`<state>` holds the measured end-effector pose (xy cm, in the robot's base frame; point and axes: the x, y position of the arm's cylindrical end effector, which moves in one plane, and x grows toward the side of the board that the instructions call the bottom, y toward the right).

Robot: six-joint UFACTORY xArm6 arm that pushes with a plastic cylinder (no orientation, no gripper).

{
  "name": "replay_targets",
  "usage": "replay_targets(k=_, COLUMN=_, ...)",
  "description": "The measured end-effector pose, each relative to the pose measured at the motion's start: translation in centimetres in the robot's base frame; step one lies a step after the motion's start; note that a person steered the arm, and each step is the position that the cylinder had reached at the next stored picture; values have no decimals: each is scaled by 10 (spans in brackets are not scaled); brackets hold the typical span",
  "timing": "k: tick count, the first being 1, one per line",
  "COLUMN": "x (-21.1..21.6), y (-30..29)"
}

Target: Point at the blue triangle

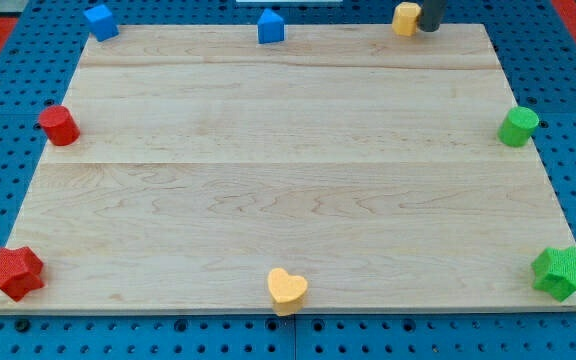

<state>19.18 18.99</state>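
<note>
The blue triangle [270, 26] stands at the board's top edge, a little left of centre. My tip [429, 29] is at the top edge far to the right of it, touching or almost touching the right side of a yellow block [405, 18]. Only the rod's short lower end shows; the rest is cut off by the view's top. A blue cube [99, 20] sits at the board's top left corner.
Around the wooden board's [288, 170] rim: a red cylinder [58, 125] at the left edge, a red star [13, 272] at the bottom left, a yellow heart [287, 290] at the bottom edge, a green cylinder [517, 127] at the right edge, and a green star [562, 272] at the bottom right.
</note>
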Motion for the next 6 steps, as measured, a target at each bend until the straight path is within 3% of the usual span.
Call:
replay_targets(k=2, x=1, y=-17)
replay_targets(k=4, x=2, y=-105)
replay_targets(k=6, x=2, y=-129)
